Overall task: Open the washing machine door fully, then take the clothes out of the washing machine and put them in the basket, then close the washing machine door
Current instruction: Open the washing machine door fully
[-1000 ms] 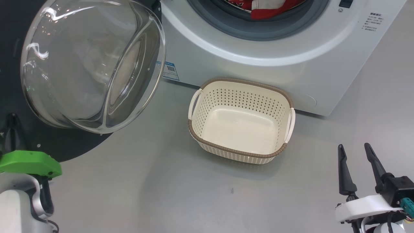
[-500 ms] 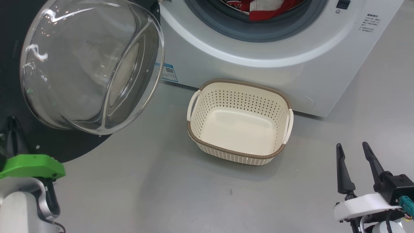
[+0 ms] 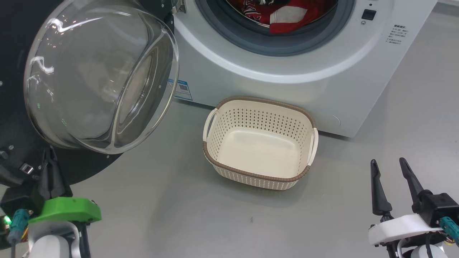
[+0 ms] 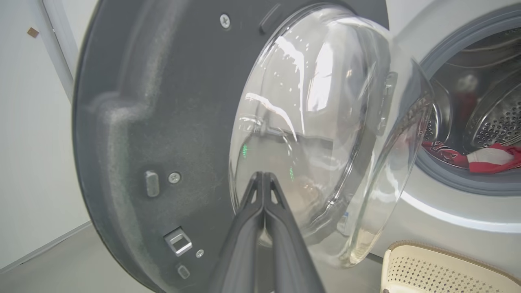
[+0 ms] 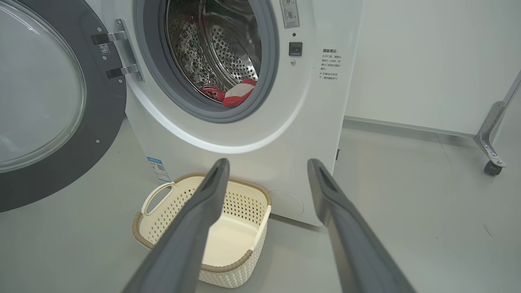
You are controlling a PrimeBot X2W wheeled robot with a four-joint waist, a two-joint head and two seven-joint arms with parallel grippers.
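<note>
Fingers of the left gripper point(image 4: 263, 176) were pinched together on nothing, tips close to the glass bulge of the door point(image 3: 100, 79); contact unclear. Right gripper point(image 3: 387, 161) was spread wide, empty, low over the floor. Basket point(image 3: 251, 176) sat empty just before the washing machine point(image 3: 287, 89). Clothes point(image 3: 287, 14) lay at the drum's front lip. Judgement: the door is already wide open and needs no more pushing; next, open the left gripper and reach in for the clothes.

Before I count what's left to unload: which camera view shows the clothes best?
Right wrist view: the clothes lie uncropped in the drum. The head view crops them at its top edge, the left wrist view at its right edge.
</note>
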